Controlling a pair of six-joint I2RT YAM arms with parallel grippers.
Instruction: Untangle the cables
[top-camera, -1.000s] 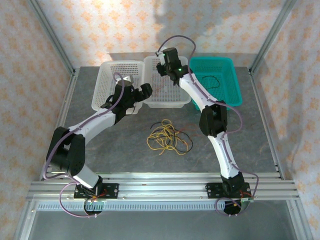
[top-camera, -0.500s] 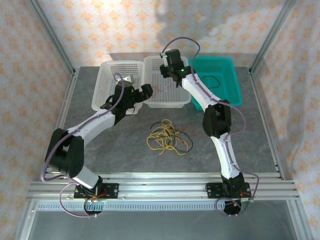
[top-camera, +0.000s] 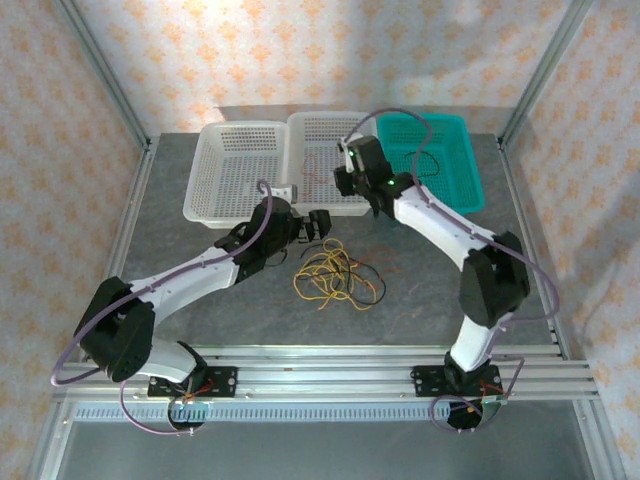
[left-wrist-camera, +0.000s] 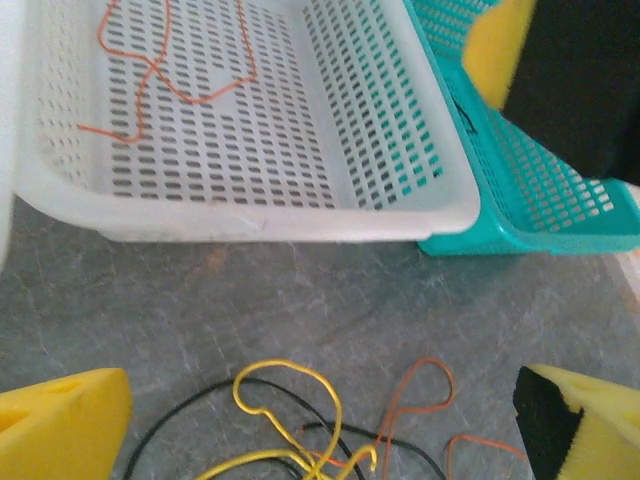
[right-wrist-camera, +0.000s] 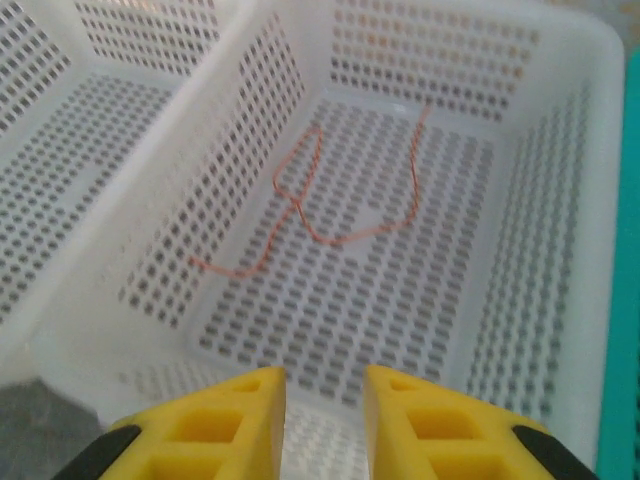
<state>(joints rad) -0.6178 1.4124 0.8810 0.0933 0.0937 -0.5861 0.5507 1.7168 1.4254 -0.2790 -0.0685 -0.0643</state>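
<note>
the tangle (top-camera: 335, 278) of yellow, black and reddish wires lies on the table (top-camera: 200, 300), mid-table, on the near side of the baskets. the left claw (top-camera: 318, 225) hangs just past the tangle's far edge with its jaws at full spread and nothing in them. in the left wrist view its two fingers (left-wrist-camera: 60, 430) frame the pile's far rim. a yellow loop (left-wrist-camera: 285, 372) arches up roughly midway between them. a reddish loop (left-wrist-camera: 420, 385) sits closer to the right-hand finger.

the right claw (right-wrist-camera: 323, 420) is further off, over the near rim of the middle white basket (right-wrist-camera: 230, 200). its jaws are almost closed, with only a slim gap and nothing gripped. a single red wire (right-wrist-camera: 330, 240) lies loose on that basket's floor.

so the left claw is plainly the nearer one. the tangle lies below it and a little toward the arm bases. the pile spreads mostly left to right, and its loops run out toward the baskets. my guess is the next reach is a short drop and draw-back by the left claw onto one loop. the yellow one is best centred.
</note>
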